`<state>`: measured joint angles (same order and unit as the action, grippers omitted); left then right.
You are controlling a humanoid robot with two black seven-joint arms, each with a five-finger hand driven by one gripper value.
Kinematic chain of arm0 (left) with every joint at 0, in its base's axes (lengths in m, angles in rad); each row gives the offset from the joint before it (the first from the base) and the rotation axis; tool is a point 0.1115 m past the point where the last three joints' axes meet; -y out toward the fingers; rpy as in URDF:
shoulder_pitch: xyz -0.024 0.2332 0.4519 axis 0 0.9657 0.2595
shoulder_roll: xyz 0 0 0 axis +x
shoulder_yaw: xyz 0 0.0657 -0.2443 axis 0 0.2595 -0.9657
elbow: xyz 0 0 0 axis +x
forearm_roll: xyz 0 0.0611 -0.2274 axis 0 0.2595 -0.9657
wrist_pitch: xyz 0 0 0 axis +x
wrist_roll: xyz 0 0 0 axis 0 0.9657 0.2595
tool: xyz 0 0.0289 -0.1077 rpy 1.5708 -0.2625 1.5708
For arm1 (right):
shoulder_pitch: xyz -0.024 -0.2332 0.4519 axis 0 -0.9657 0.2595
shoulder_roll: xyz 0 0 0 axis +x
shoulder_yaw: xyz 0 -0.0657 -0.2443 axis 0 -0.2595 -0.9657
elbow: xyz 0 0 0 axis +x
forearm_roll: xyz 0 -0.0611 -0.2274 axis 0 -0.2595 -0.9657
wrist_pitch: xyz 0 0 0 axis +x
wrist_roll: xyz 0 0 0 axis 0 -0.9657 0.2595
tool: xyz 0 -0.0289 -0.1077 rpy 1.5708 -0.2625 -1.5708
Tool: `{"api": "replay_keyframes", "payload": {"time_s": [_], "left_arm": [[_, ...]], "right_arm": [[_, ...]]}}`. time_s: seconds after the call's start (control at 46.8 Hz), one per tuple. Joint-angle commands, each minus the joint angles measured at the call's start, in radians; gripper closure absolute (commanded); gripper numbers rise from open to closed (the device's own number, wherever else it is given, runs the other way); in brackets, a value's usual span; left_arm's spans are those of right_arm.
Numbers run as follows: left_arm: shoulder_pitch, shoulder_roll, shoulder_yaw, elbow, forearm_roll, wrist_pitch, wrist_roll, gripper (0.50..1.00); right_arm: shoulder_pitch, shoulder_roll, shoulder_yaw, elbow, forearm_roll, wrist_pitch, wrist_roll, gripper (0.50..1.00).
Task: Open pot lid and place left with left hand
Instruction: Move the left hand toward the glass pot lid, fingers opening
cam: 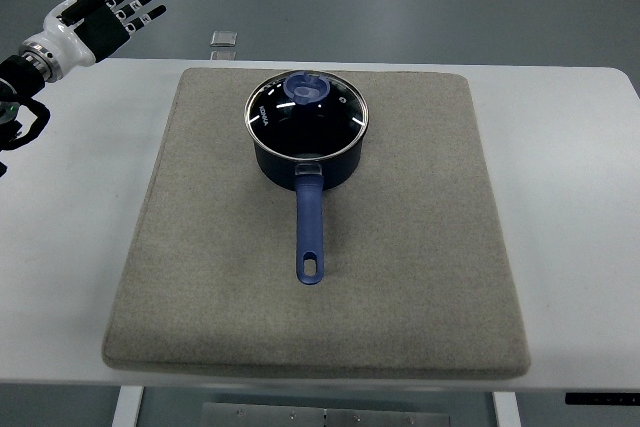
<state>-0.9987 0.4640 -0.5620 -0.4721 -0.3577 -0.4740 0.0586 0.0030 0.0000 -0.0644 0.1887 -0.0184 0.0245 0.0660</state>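
A dark blue saucepan (318, 169) stands on the far middle of a grey felt mat (400, 277), its long blue handle (309, 232) pointing toward me. A glass lid (320, 119) with a metal rim and a blue knob (303, 90) sits shut on the pan. My left hand (118, 9) is at the top left, well away from the pan and beyond the table's far edge, fingers spread and holding nothing. The right arm does not show.
The mat lies on a white table (70, 237), with bare tabletop to its left and right. A small grey square object (224, 40) lies on the floor past the far edge.
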Motion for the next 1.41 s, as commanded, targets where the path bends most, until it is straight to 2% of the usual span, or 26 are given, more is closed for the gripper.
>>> {"api": "replay_keyframes", "payload": {"time_s": [0.0,0.512,0.662,0.768,0.854,0.939,1.025,1.217,1.388], "left_arm": [[-0.001,-0.001,-0.001,-0.002,0.002,0.002,0.000,0.508],[-0.009,-0.021,0.019,-0.002,0.016,0.009,0.000,0.508],[-0.018,-0.021,0.021,-0.003,0.210,-0.017,-0.008,0.508],[-0.034,-0.021,0.013,-0.003,0.408,-0.015,-0.069,0.510],[-0.046,-0.018,0.013,-0.005,0.496,-0.015,-0.141,0.508],[-0.052,-0.008,0.014,-0.020,0.566,-0.017,-0.181,0.510],[-0.063,0.002,0.014,-0.056,0.661,-0.005,-0.195,0.510],[-0.097,0.005,0.017,-0.063,0.868,0.018,-0.238,0.510],[-0.123,0.005,0.025,-0.074,1.066,0.017,-0.240,0.508]], "right_arm": [[0.000,0.000,0.000,0.000,0.000,0.000,0.000,0.583],[0.000,0.000,0.000,0.000,0.000,0.000,0.000,0.583],[0.000,0.000,0.000,0.000,0.000,0.000,0.000,0.583],[0.000,0.000,0.000,0.000,0.000,0.000,0.000,0.583],[0.000,0.000,0.000,0.000,0.000,0.000,0.000,0.583],[0.000,0.000,0.000,0.000,0.000,0.000,0.000,0.583],[0.000,0.000,0.000,0.000,0.000,0.000,0.000,0.583],[0.000,0.000,0.000,0.000,0.000,0.000,0.000,0.583],[0.000,0.000,0.000,0.000,0.000,0.000,0.000,0.583]]}}
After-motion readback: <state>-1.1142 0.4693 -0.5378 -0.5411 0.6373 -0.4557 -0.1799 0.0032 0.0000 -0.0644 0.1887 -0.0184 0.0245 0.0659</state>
